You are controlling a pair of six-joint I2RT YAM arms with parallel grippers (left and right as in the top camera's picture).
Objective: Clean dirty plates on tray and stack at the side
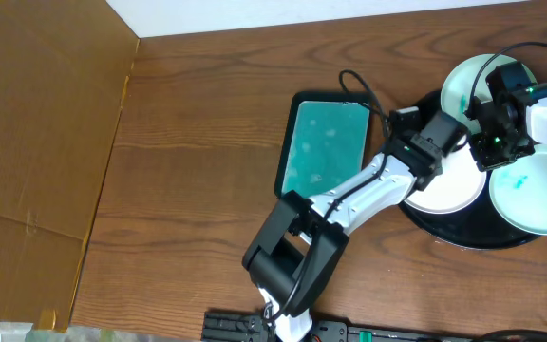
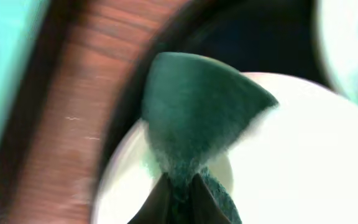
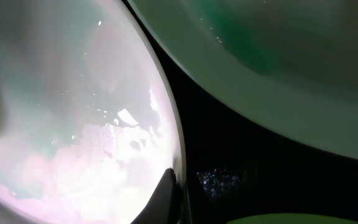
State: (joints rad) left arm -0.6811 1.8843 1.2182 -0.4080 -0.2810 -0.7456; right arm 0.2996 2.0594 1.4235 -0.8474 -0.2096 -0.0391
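Observation:
The black tray [image 1: 444,231] sits at the right with three white plates on it: one at the back [image 1: 463,81], one front left [image 1: 440,190], one front right [image 1: 539,199] with a teal smear. My left gripper [image 1: 456,141] [image 2: 179,186] is shut on a teal sponge [image 2: 194,106], which rests on the front-left plate [image 2: 303,155]. My right gripper [image 1: 492,157] [image 3: 173,199] is clamped on the rim of a plate [image 3: 73,137]; both fingers show, one on each side of the rim. Another plate [image 3: 278,62] with a teal smear lies beyond it.
A rectangular teal tray [image 1: 326,142] with a black edge lies left of the black tray, under the left arm's cable. A cardboard panel [image 1: 36,123] covers the table's left side. Brown wooden table [image 1: 188,209] lies between them.

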